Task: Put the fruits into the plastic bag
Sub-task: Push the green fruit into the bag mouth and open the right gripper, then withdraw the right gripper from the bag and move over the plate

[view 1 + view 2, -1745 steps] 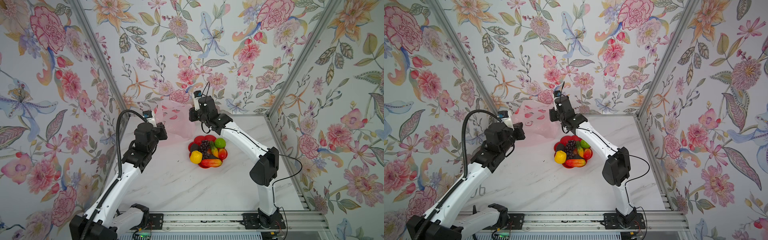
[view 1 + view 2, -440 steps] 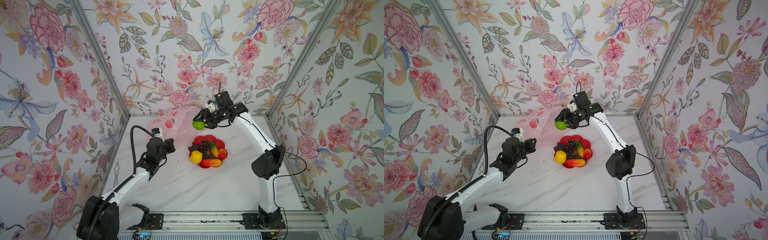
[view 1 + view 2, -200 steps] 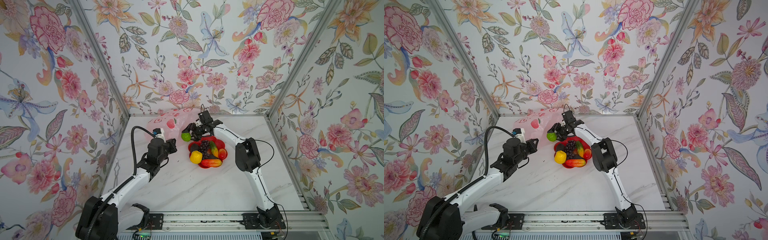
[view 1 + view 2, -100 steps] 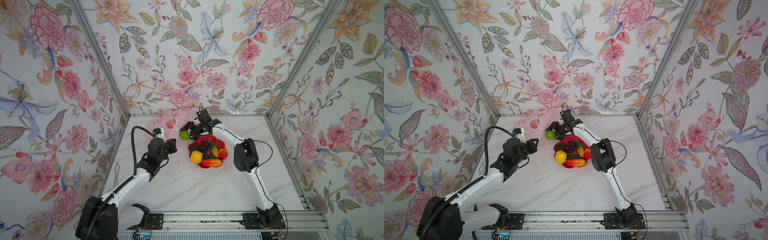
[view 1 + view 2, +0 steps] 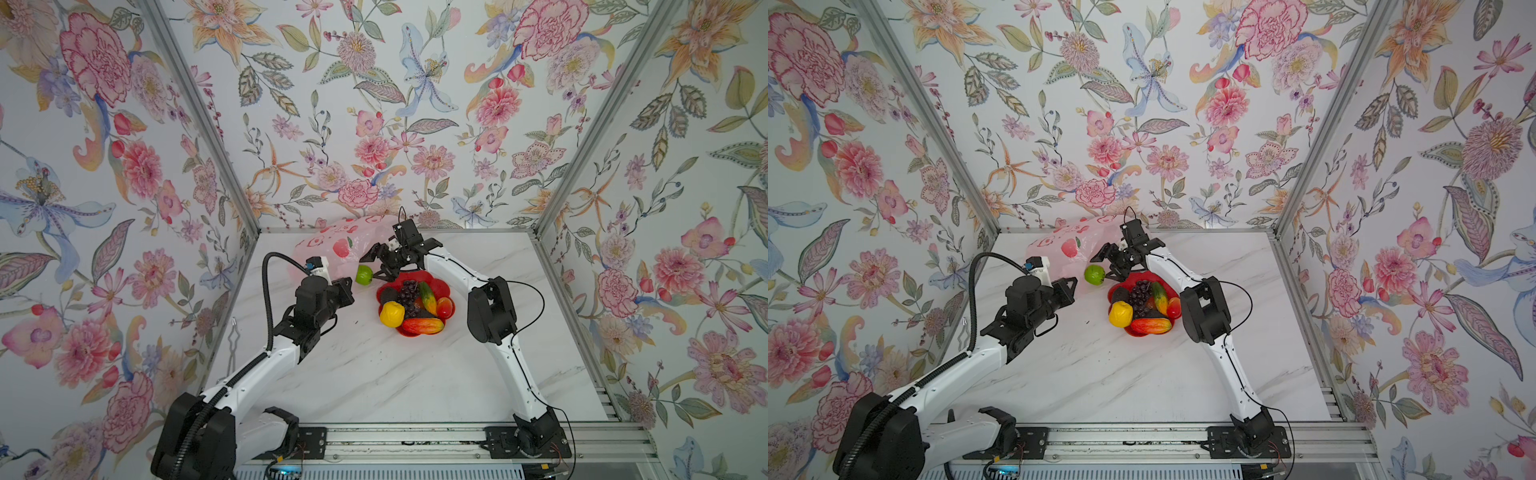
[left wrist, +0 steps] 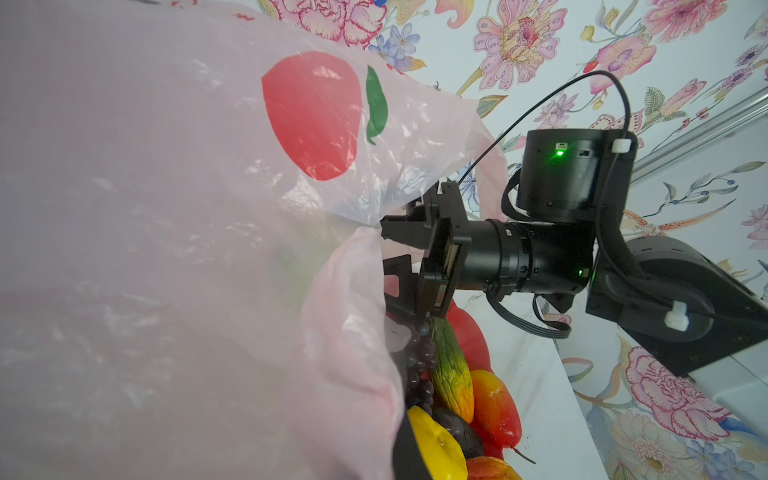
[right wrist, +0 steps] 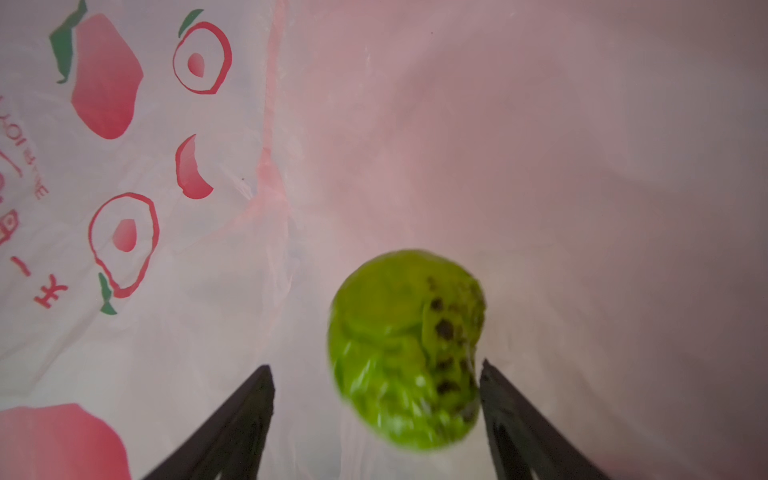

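Right gripper (image 5: 372,266) stands wide open, the blurred green bumpy ball (image 7: 405,349) loose between its jaws at the mouth of the plastic bag (image 5: 332,249); left gripper (image 5: 348,286) pinches the bag's edge; other fruits (image 5: 409,305) fill the red dish (image 5: 445,286).

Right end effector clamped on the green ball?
No: the right wrist view shows the right end effector open, a clear gap between one finger and the green ball, seen against the plastic bag.
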`<action>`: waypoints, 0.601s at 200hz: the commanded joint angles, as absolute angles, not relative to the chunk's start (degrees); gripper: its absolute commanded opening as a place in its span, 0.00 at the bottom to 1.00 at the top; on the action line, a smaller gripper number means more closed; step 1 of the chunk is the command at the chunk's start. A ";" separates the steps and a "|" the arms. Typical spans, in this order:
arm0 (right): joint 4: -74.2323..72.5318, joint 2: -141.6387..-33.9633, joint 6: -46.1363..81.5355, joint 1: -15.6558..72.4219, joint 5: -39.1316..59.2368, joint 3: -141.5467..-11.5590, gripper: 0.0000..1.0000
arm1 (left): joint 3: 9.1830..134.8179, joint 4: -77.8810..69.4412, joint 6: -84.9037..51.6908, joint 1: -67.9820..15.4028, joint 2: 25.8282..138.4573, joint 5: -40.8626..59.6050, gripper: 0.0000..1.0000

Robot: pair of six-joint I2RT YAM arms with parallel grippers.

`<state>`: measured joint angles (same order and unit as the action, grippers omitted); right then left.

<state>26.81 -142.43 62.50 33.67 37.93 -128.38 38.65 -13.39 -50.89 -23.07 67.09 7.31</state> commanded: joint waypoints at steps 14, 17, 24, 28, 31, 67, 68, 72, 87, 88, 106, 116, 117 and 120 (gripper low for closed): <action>27.46 -143.79 62.05 33.91 37.70 -130.49 0.86 | 37.29 -14.45 -51.91 -23.57 65.48 7.48 0.00; 27.50 -143.79 61.97 33.92 37.70 -130.46 0.86 | 37.20 -14.42 -51.86 -23.58 65.48 7.43 0.00; 27.48 -143.70 61.88 33.84 37.71 -130.44 0.86 | 37.18 -14.45 -51.98 -23.56 65.41 7.38 0.00; 27.36 -143.64 61.88 33.84 37.73 -130.45 0.86 | 37.10 -14.42 -52.02 -23.56 65.44 7.34 0.00; 27.43 -143.62 61.80 33.84 37.78 -130.45 0.86 | 37.09 -14.46 -52.01 -23.60 65.46 7.36 0.00; 27.50 -143.26 61.53 33.66 37.79 -130.40 0.86 | 37.09 -14.87 -52.23 -23.66 65.64 7.29 0.00; 27.51 -143.26 61.52 33.62 37.79 -130.37 0.86 | 37.09 -14.82 -52.22 -23.65 65.65 7.29 0.00; 27.51 -143.26 61.52 33.58 37.79 -130.39 0.86 | 37.16 -14.79 -52.23 -23.71 65.71 7.29 0.00; 27.51 -143.11 61.48 33.57 37.79 -130.31 0.86 | 37.16 -14.85 -52.30 -23.71 65.79 7.38 0.00; 27.51 -143.10 61.46 33.57 37.79 -130.28 0.86 | 37.13 -14.90 -52.30 -23.68 65.81 7.38 0.00; 27.47 -142.91 61.35 33.57 37.71 -130.19 0.86 | 37.20 -15.04 -52.37 -23.69 65.92 7.45 0.00; 27.50 -142.70 61.33 33.57 37.62 -130.12 0.86 | 37.18 -15.05 -52.25 -23.64 65.92 7.47 0.00; 27.50 -142.72 61.34 33.57 37.62 -130.15 0.85 | 37.18 -15.04 -52.27 -23.64 65.92 7.47 0.00; 27.50 -142.69 61.35 33.57 37.54 -130.11 0.85 | 37.20 -15.03 -52.26 -23.64 65.93 7.47 0.00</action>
<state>26.81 -142.43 62.19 33.67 37.95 -129.03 37.76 -13.89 -51.92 -23.07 66.48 7.29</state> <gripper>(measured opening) 0.856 0.046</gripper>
